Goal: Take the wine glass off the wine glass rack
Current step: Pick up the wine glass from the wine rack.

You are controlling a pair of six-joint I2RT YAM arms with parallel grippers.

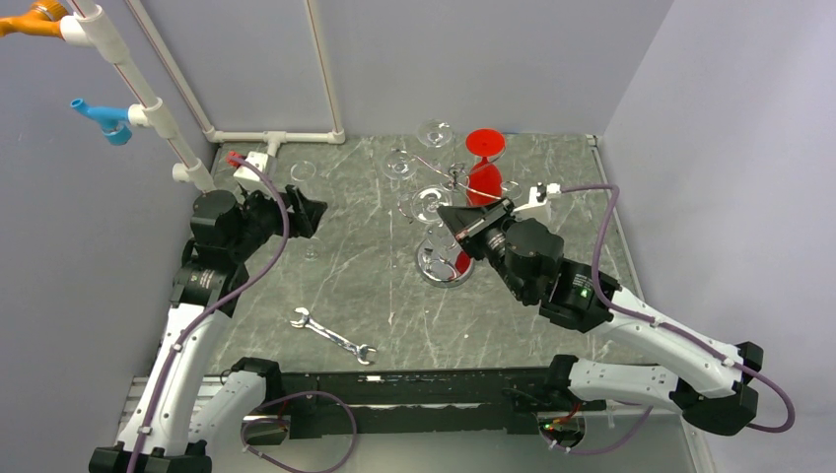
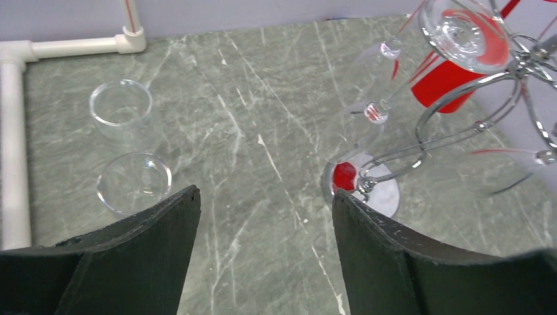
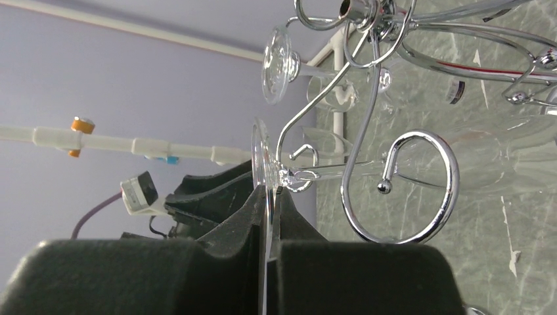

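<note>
The right pincer [image 3: 269,203] fills the foreground of its own wrist view: two dark padded fingers pressed together, with the thin rim of a round foot [image 3: 261,154] caught edge-on between their tips. That foot belongs to a clear wine glass [image 3: 341,172], which hangs on the chrome wire rack with the round dished base [image 1: 434,266], standing about mid-desk.

From the pincer the glass's long axis runs rightward across the view: foot nearest, stem threaded through a curled wire arm [image 3: 452,174], bowl farthest. The coming move appears to turn on that line. The stem must probably slide out along the wire's opening rather than be lifted across it, and which side the opening faces is hard to read here.

The right arm is plainly the nearer one, already on the glass. The left pincer [image 2: 266,216] stands wide and empty, well apart to the rack's left, above the grey marbled desk [image 2: 263,118]. A red wine glass [image 1: 484,177] hangs on the rack's far side, and a silver wrench [image 1: 333,335] lies near the arm bases.
</note>
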